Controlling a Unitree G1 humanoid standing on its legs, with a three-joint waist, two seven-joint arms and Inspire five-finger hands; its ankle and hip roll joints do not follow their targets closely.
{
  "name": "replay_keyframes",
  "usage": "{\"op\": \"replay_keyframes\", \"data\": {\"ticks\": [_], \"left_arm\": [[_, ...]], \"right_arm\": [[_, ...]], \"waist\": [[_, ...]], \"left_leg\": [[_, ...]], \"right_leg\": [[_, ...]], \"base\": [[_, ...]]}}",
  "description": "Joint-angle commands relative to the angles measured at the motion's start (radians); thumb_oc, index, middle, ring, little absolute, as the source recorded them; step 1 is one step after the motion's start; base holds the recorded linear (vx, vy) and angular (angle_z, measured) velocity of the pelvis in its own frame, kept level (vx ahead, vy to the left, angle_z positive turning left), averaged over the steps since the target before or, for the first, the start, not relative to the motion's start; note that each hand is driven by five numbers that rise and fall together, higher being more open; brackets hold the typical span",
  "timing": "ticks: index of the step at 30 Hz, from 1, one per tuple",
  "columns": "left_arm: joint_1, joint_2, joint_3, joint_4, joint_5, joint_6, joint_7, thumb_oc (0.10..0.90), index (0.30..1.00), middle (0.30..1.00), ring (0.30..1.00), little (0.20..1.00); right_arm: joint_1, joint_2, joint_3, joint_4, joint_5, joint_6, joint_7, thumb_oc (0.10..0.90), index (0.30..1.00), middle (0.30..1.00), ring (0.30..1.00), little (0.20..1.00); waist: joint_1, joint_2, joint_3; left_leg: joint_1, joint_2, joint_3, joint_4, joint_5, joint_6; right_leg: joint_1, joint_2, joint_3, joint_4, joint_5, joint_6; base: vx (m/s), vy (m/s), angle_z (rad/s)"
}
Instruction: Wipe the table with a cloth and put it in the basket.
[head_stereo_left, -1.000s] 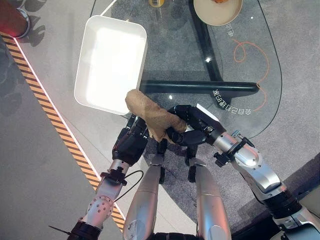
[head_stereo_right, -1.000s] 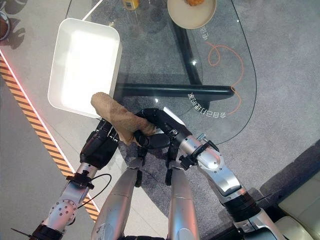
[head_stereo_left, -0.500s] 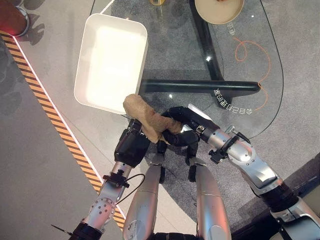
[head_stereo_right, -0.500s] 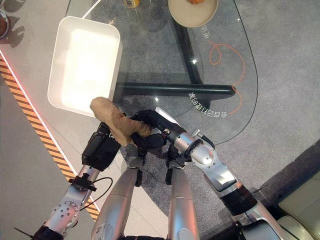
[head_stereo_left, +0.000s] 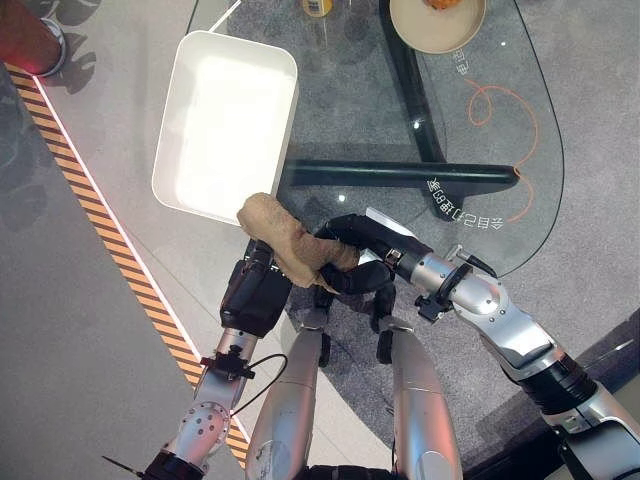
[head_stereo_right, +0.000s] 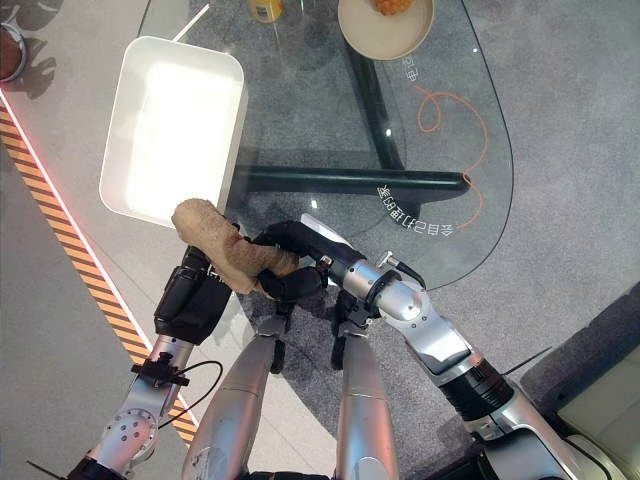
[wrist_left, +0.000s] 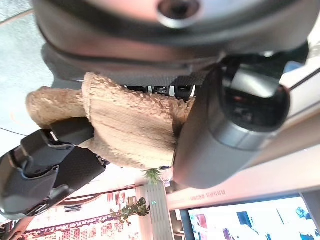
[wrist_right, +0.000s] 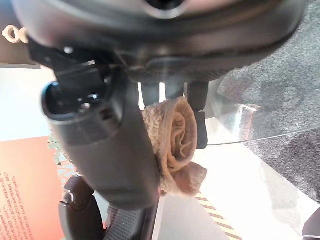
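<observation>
— Glass table (head_stereo_left: 520, 120), near edge: where's the cloth (head_stereo_left: 290, 240)?
— Just off it, pinched in one hand; right hand (head_stereo_left: 365, 258) curled round one end, left hand (head_stereo_left: 255, 290) open at the other.
— And the basket (head_stereo_left: 175, 165)?
— At the table's left edge, just beyond the cloth.

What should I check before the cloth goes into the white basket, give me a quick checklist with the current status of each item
1. Right hand curled round the tan cloth: ok.
2. Left hand also on the cloth: ok, its fingers still open around it in the left wrist view.
3. Cloth lifted off the glass table: ok, bunched between the two hands at the near edge.
4. White basket has room: ok.
5. Cloth over the basket: not ok, only its tip reaches the near rim.
6. Beige bowl and yellow-lidded container out of the path: ok, both at the far end.
</observation>
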Motion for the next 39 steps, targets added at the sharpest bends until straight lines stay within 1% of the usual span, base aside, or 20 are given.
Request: {"op": "replay_keyframes", "data": {"ticks": [1,3,4,5,6,11,13,14,15,19,21,24,29,36,39], "left_arm": [[-0.128,-0.005,0.110,-0.234,0.065,-0.132,-0.177,0.800,0.900,0.900,0.900,0.900],[-0.133,-0.007,0.109,-0.241,0.091,-0.131,-0.167,0.800,0.900,0.900,0.900,0.900],[-0.135,-0.007,0.107,-0.248,0.108,-0.132,-0.156,0.800,0.900,0.900,0.900,0.900],[-0.136,-0.007,0.106,-0.250,0.112,-0.133,-0.153,0.800,0.900,0.900,0.900,0.900],[-0.138,-0.014,0.101,-0.247,0.132,-0.130,-0.140,0.800,0.900,0.900,0.900,0.900],[-0.127,-0.034,0.104,-0.250,0.154,-0.118,-0.129,0.800,0.900,0.900,0.900,0.900],[-0.120,-0.042,0.104,-0.247,0.157,-0.114,-0.133,0.800,0.900,0.900,0.900,0.900],[-0.120,-0.043,0.104,-0.246,0.158,-0.113,-0.133,0.800,0.900,0.900,0.900,0.900],[-0.118,-0.051,0.101,-0.241,0.164,-0.113,-0.136,0.800,0.900,0.900,0.900,0.900],[-0.107,-0.072,0.101,-0.243,0.181,-0.113,-0.138,0.800,0.900,0.900,0.900,0.900],[-0.101,-0.080,0.103,-0.243,0.187,-0.111,-0.139,0.800,0.900,0.900,0.900,0.900],[-0.094,-0.089,0.104,-0.240,0.193,-0.109,-0.144,0.800,0.900,0.900,0.900,0.900],[-0.095,-0.086,0.106,-0.234,0.190,-0.107,-0.154,0.800,0.900,0.900,0.900,0.900],[-0.108,-0.082,0.092,-0.233,0.198,-0.117,-0.138,0.800,0.900,0.900,0.900,0.900],[-0.111,-0.077,0.095,-0.238,0.199,-0.116,-0.135,0.800,0.900,0.900,0.900,0.900]], "right_arm": [[0.051,-0.006,0.106,-0.112,-0.014,-0.010,0.090,0.100,0.300,0.300,0.300,0.200],[0.060,0.002,0.098,-0.113,-0.007,-0.023,0.050,0.100,0.300,0.300,0.300,0.200],[0.066,0.008,0.087,-0.109,0.016,-0.039,0.009,0.100,0.300,0.300,0.300,0.200],[0.067,0.010,0.083,-0.107,0.018,-0.045,0.002,0.100,0.300,0.300,0.300,0.200],[0.075,0.033,0.060,-0.095,0.034,-0.075,-0.063,0.100,0.300,0.300,0.300,0.200],[0.109,0.078,0.010,-0.101,0.076,-0.113,-0.103,0.100,0.300,0.300,0.300,0.200],[0.124,0.094,-0.008,-0.100,0.105,-0.130,-0.153,0.100,0.300,0.300,0.300,0.200],[0.125,0.095,-0.010,-0.100,0.112,-0.135,-0.160,0.100,0.300,0.300,0.300,0.200],[0.136,0.118,-0.028,-0.091,0.131,-0.160,-0.194,0.100,0.300,0.300,0.300,0.200],[0.166,0.152,-0.060,-0.100,0.162,-0.191,-0.237,0.100,0.300,0.300,0.300,0.200],[0.178,0.164,-0.069,-0.105,0.178,-0.190,-0.225,0.100,0.300,0.300,0.300,0.200],[0.190,0.176,-0.064,-0.109,0.142,-0.175,-0.204,0.100,0.300,0.300,0.300,0.200],[0.182,0.160,-0.047,-0.111,0.099,-0.144,-0.157,0.100,0.300,0.300,0.300,0.200],[0.157,0.149,-0.022,-0.104,0.114,-0.120,-0.141,0.100,0.300,0.300,0.300,0.200],[0.152,0.145,-0.013,-0.107,0.080,-0.109,-0.113,0.100,0.300,0.300,0.300,0.200]], "waist": [[0.008,-0.013,-0.026],[0.006,-0.013,-0.026],[0.005,-0.012,-0.026],[0.004,-0.012,-0.026],[0.001,-0.009,-0.026],[-0.007,-0.007,-0.026],[-0.009,-0.003,-0.026],[-0.009,-0.003,-0.026],[-0.011,0.000,-0.026],[-0.016,0.004,-0.026],[-0.018,0.005,-0.026],[-0.018,0.009,-0.026],[-0.016,0.011,-0.026],[-0.014,0.009,-0.026],[-0.013,0.007,-0.026]], "left_leg": [[-0.032,-0.047,0.021,0.085,-0.049,0.056],[-0.032,-0.048,0.020,0.083,-0.049,0.058],[-0.031,-0.049,0.020,0.082,-0.049,0.059],[-0.031,-0.050,0.020,0.083,-0.050,0.059],[-0.031,-0.050,0.021,0.086,-0.052,0.061],[-0.031,-0.052,0.024,0.087,-0.056,0.065],[-0.032,-0.052,0.025,0.089,-0.057,0.065],[-0.031,-0.052,0.025,0.089,-0.057,0.065],[-0.030,-0.053,0.027,0.088,-0.059,0.065],[-0.031,-0.052,0.030,0.086,-0.060,0.067],[-0.030,-0.053,0.031,0.085,-0.061,0.068],[-0.029,-0.053,0.032,0.083,-0.059,0.067],[-0.030,-0.054,0.033,0.080,-0.057,0.066],[-0.030,-0.055,0.031,0.079,-0.057,0.065],[-0.033,-0.056,0.031,0.079,-0.056,0.065]], "right_leg": [[0.043,0.061,0.017,-0.087,0.057,-0.003],[0.041,0.063,0.020,-0.085,0.057,-0.002],[0.041,0.064,0.021,-0.085,0.057,-0.002],[0.040,0.064,0.022,-0.084,0.057,-0.002],[0.038,0.065,0.027,-0.079,0.056,-0.001],[0.040,0.065,0.033,-0.082,0.054,0.002],[0.039,0.064,0.035,-0.080,0.053,0.002],[0.039,0.064,0.035,-0.080,0.053,0.002],[0.041,0.064,0.038,-0.081,0.052,0.003],[0.039,0.063,0.041,-0.083,0.050,0.004],[0.040,0.063,0.043,-0.085,0.049,0.004],[0.042,0.062,0.044,-0.088,0.050,0.004],[0.045,0.059,0.042,-0.095,0.051,0.004],[0.049,0.059,0.045,-0.100,0.051,0.002],[0.046,0.061,0.047,-0.101,0.051,0.003]], "base": [[0.00,0.000,0.00],[0.00,0.000,0.00],[0.00,0.000,0.00],[0.00,0.000,0.00],[0.00,0.000,0.00],[0.00,0.000,0.00],[0.00,0.000,0.00],[0.00,0.000,0.00],[0.00,0.000,0.00],[0.00,0.008,0.00],[0.00,0.000,0.00],[0.00,0.000,0.00],[0.00,0.000,0.00],[0.00,0.000,0.00],[0.00,0.000,0.00]]}}
